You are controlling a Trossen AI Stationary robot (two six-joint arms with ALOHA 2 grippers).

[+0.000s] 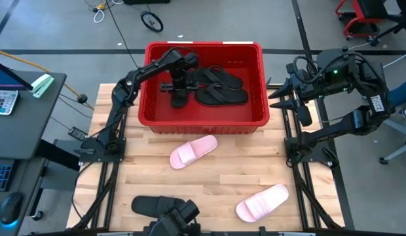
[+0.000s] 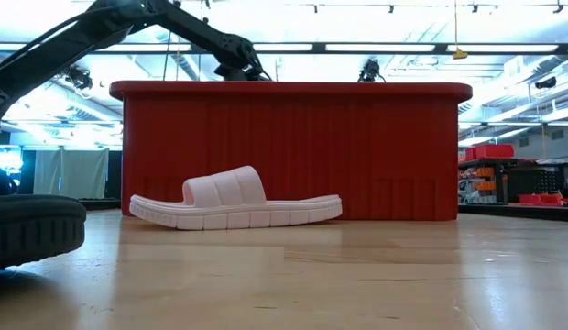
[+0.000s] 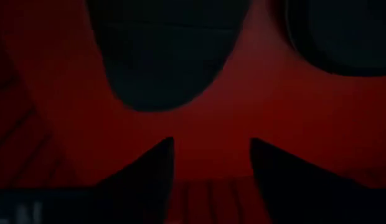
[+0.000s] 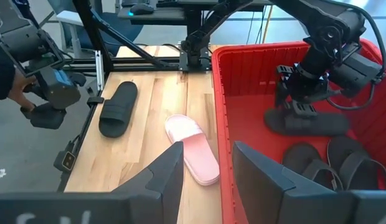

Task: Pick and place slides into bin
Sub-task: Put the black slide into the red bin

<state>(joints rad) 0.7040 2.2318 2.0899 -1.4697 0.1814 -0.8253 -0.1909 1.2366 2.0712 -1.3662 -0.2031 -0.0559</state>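
The left gripper, fingers parted and empty, is hovering over a black slide inside the red bin, upper centre; release looks complete, so retreating toward the pink slide comes next.

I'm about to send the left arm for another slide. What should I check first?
1. Left gripper open, nothing between its fingers: ok.
2. Dropped black slide lying on the bin floor: ok.
3. Bare floor left in the bin: ok.
4. Right gripper beside the bin, out of the way: ok.
5. Near pink slide lying free on the table, strap up: ok.
6. All slides binned: not ok; the far pink slide and the table's black slide are out too.
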